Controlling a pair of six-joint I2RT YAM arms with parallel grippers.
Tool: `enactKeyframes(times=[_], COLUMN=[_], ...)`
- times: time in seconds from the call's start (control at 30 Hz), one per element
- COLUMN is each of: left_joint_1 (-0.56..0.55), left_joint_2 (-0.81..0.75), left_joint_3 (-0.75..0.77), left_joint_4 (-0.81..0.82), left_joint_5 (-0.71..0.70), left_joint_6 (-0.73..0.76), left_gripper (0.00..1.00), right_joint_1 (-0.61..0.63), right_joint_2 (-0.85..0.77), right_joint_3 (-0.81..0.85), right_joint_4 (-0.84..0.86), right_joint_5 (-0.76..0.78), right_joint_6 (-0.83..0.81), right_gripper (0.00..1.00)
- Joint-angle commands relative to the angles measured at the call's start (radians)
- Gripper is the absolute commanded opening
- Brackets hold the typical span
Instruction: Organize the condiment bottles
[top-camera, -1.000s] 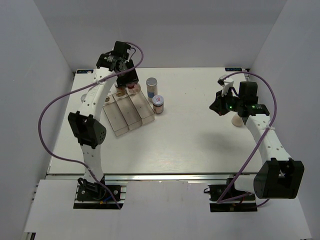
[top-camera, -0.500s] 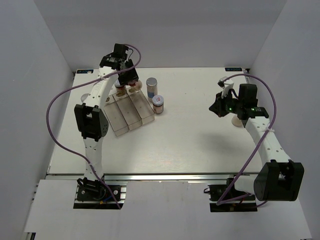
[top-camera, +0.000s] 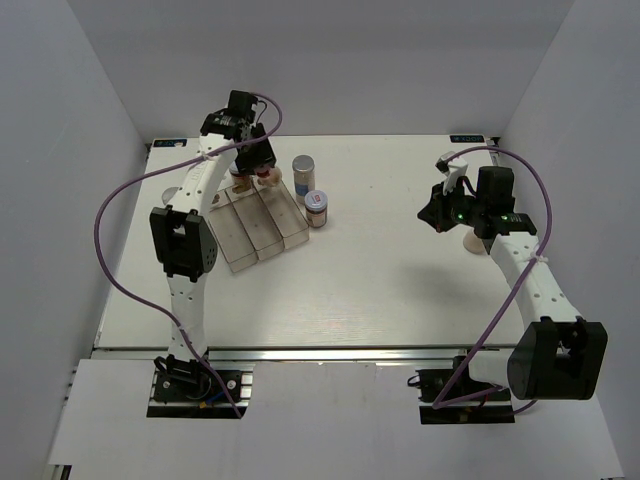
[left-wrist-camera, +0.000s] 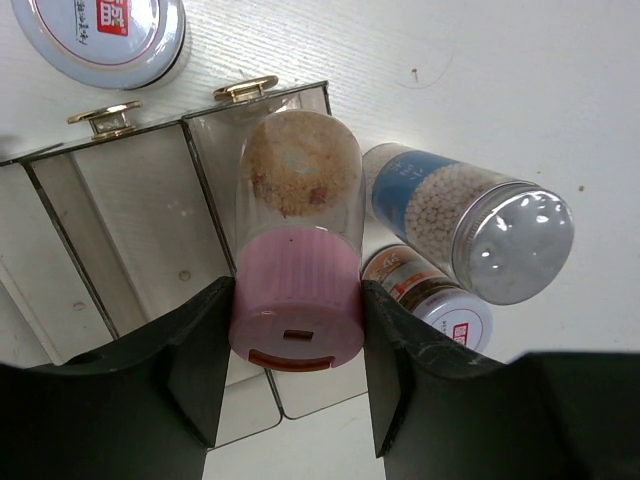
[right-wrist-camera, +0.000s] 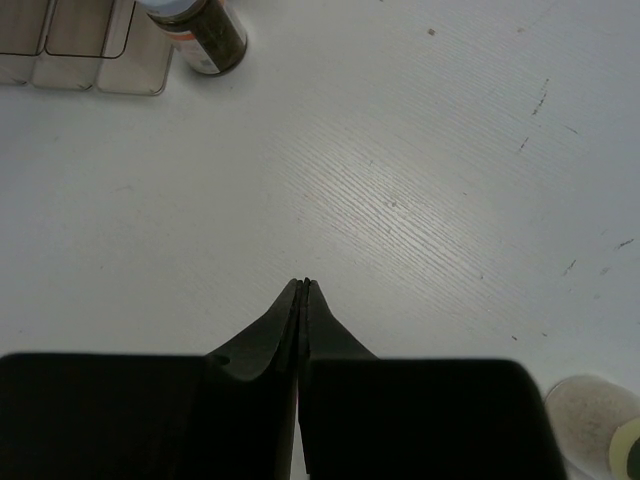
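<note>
The left arm stretches up and forward to the far left part of the table, its wrist bent down over the far end of the clear three-compartment tray (top-camera: 262, 238). The left gripper (left-wrist-camera: 296, 322) is clamped on the pink lid of a spice bottle (left-wrist-camera: 298, 190) filled with tan granules. The bottle sits at the far end of the tray's right-hand compartment, but whether its base touches the floor there cannot be told.

Just right of the tray stand a silver-lidded bottle (left-wrist-camera: 470, 222) with a blue label and, nearer, a shorter white-lidded bottle (left-wrist-camera: 432, 302) with a red mark. The two are close together. A jar with a round white lid (left-wrist-camera: 100, 30) stands beyond the tray's far end.

The right arm is folded at the elbow on the right side, its wrist pointing left and low. The right gripper (right-wrist-camera: 303, 292) has its fingers pressed together on nothing, above bare tabletop. A pale-yellow-lidded jar (right-wrist-camera: 592, 418) stands just beside it, on its right.

The white table (top-camera: 380, 280) has a faint wood grain and a few small scuffs. Plain pale walls (top-camera: 60, 150) enclose it on the left, right and far sides.
</note>
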Motion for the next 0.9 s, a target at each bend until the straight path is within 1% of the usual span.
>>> enactKeyframes(times=[0.0, 0.33, 0.37, 0.6, 0.63, 0.67, 0.73, 0.77, 0.8, 0.87], left_joint_1=[-0.001, 0.017, 0.023, 0.049, 0.052, 0.057, 0.060, 0.061, 0.061, 0.063], left_joint_2=[0.001, 0.050, 0.055, 0.085, 0.093, 0.096, 0.110, 0.113, 0.116, 0.127], left_joint_3=[-0.012, 0.013, 0.014, 0.030, 0.030, 0.031, 0.033, 0.036, 0.039, 0.049], left_joint_4=[-0.015, -0.061, -0.061, -0.060, -0.060, -0.060, -0.056, -0.055, -0.053, -0.052], left_joint_5=[-0.006, 0.055, 0.079, 0.130, 0.135, 0.139, 0.143, 0.146, 0.144, 0.146], left_joint_6=[0.006, -0.014, -0.016, -0.025, -0.025, -0.026, -0.031, -0.033, -0.033, -0.037], left_gripper=[0.00, 0.00, 0.00, 0.00, 0.02, 0.10, 0.21, 0.29, 0.41, 0.51], right_joint_1=[0.002, 0.002, 0.002, 0.002, 0.002, 0.002, 0.002, 0.002, 0.002, 0.000], right_joint_2=[0.005, 0.000, 0.000, -0.003, -0.003, -0.003, -0.003, -0.003, -0.003, -0.003], right_joint_3=[0.004, -0.010, -0.011, -0.019, -0.020, -0.022, -0.022, -0.022, -0.022, -0.022], right_joint_4=[0.040, 0.047, 0.047, 0.054, 0.055, 0.057, 0.058, 0.060, 0.060, 0.061], right_joint_5=[-0.003, 0.000, 0.000, -0.004, -0.004, -0.004, -0.004, -0.004, -0.001, -0.001], right_joint_6=[0.006, 0.011, 0.011, 0.018, 0.018, 0.018, 0.018, 0.018, 0.020, 0.020], right_gripper=[0.00, 0.00, 0.00, 0.00, 0.00, 0.00, 0.00, 0.00, 0.00, 0.00])
